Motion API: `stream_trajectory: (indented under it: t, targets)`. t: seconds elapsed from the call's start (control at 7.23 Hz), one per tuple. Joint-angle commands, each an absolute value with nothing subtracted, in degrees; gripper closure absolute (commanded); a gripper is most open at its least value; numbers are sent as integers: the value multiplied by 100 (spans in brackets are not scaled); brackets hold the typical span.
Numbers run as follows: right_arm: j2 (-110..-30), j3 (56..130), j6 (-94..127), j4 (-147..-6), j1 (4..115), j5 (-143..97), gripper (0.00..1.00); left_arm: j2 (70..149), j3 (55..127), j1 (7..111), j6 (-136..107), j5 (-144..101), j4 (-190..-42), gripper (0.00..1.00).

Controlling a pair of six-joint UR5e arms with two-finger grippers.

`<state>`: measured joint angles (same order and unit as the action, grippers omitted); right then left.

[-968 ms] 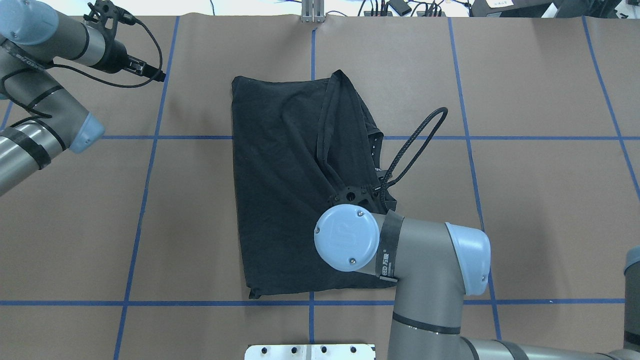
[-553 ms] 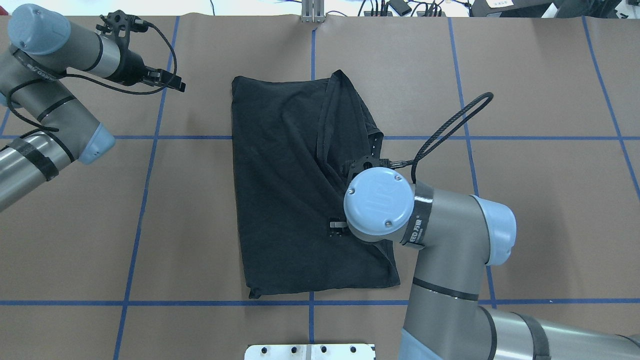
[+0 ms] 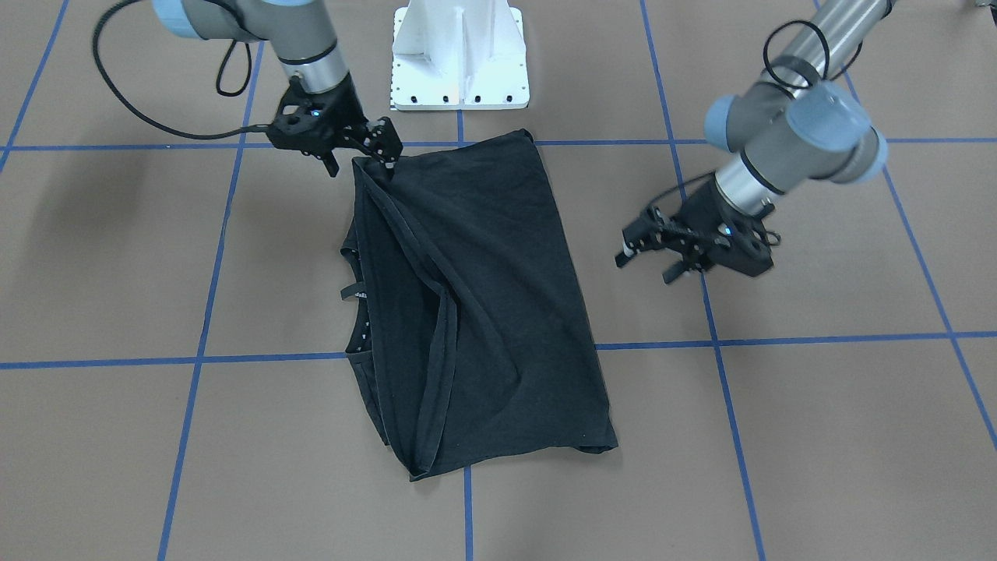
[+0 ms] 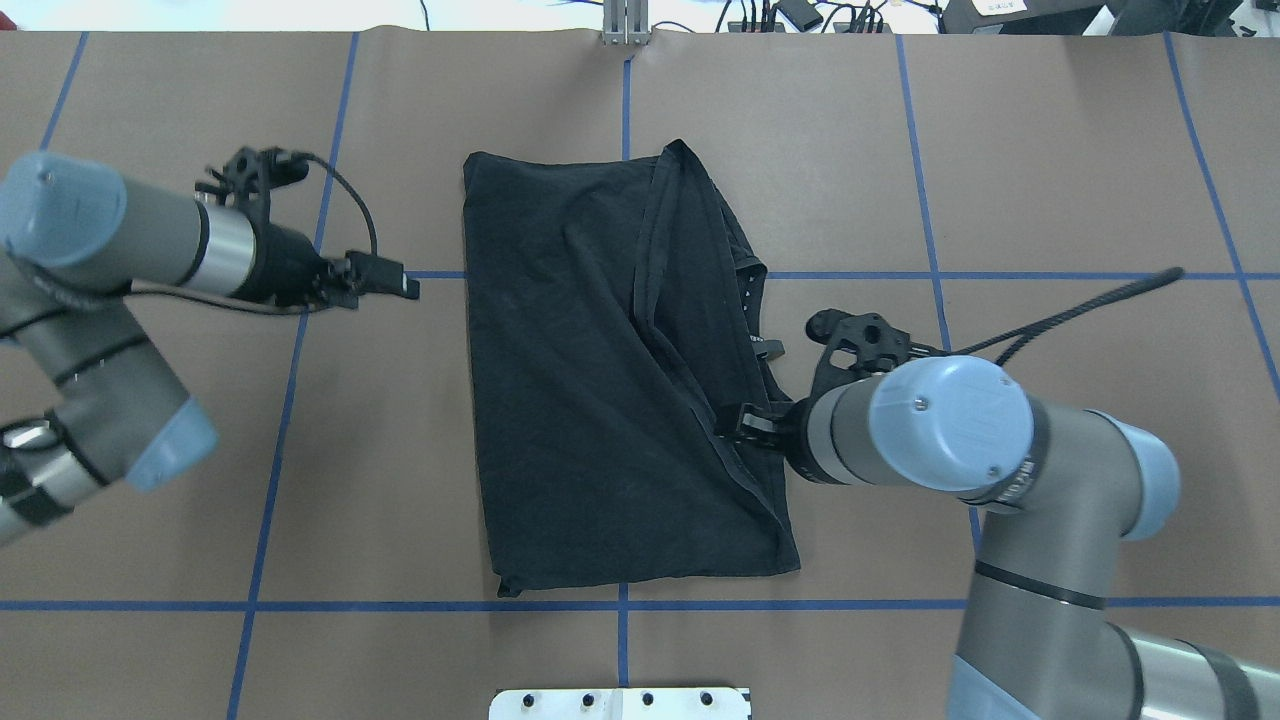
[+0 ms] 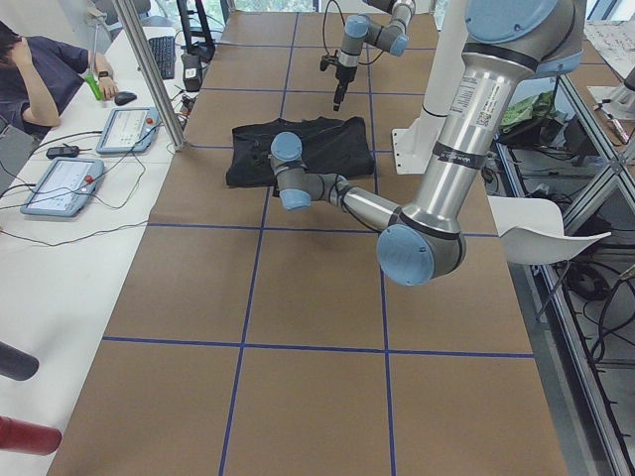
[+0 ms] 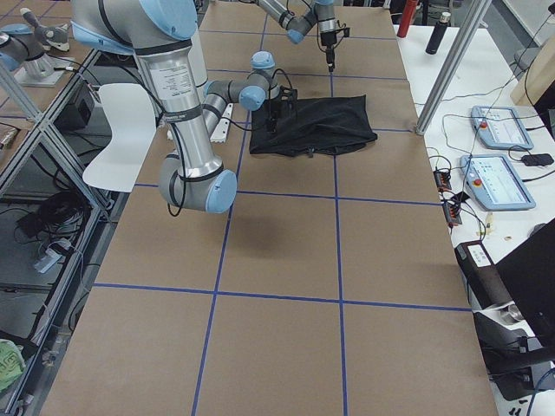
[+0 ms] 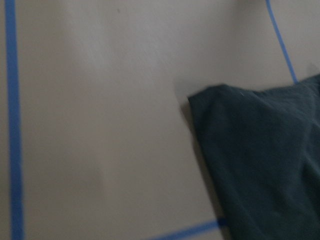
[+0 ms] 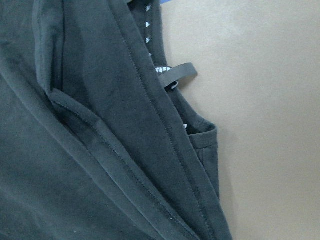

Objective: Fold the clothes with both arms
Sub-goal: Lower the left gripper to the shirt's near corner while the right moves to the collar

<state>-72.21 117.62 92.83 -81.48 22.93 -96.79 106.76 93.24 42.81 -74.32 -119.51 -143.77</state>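
Note:
The black T-shirt (image 4: 590,380) lies folded lengthwise in the middle of the table, its collar and tag (image 8: 175,72) at the right edge. In the front view the shirt (image 3: 475,296) looks flat, with a long crease down it. My left gripper (image 4: 405,285) hovers just off the shirt's left edge, pointing at it. From the front the left gripper (image 3: 645,265) is open and holds nothing. The left wrist view shows one shirt corner (image 7: 250,150). My right gripper (image 4: 740,425) is over the shirt's right edge. The right gripper (image 3: 362,156) looks open, at the shirt's near-robot corner.
The white base pedestal (image 3: 459,54) stands at the robot's side of the table. Blue tape lines (image 4: 300,400) grid the brown table cover. A person (image 5: 50,69) sits at a side desk with control tablets (image 6: 494,126). A white chair (image 6: 121,130) stands behind the robot.
My left arm swung from the far left corner down towards the shirt's left edge. My right arm moved only a little, its gripper staying near the shirt's right edge. The shirt has not moved.

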Motion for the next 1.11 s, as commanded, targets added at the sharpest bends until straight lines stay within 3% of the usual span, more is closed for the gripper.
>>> stream_trajectory:
  t: [0.0, 0.14, 0.41, 0.97]
  targets:
    - [-7471, 12049, 9990, -7981, 2320, -9484, 1, 9961, 10542, 2995, -8941, -10729, -14379, 0]
    - [-7575, 12076, 10150, -7754, 2320, -9396, 1, 9627, 10956, 2344, -9495, -10018, -14379, 0]
    - [-8101, 12085, 10178, -6842, 2320, -9281, 1, 9501, 11127, 1243, -10752, -8724, -14370, 0]
    - [-8121, 12041, 10169, -6759, 2320, -9281, 0, 9833, 10839, 906, -11917, -8219, -14309, 1]
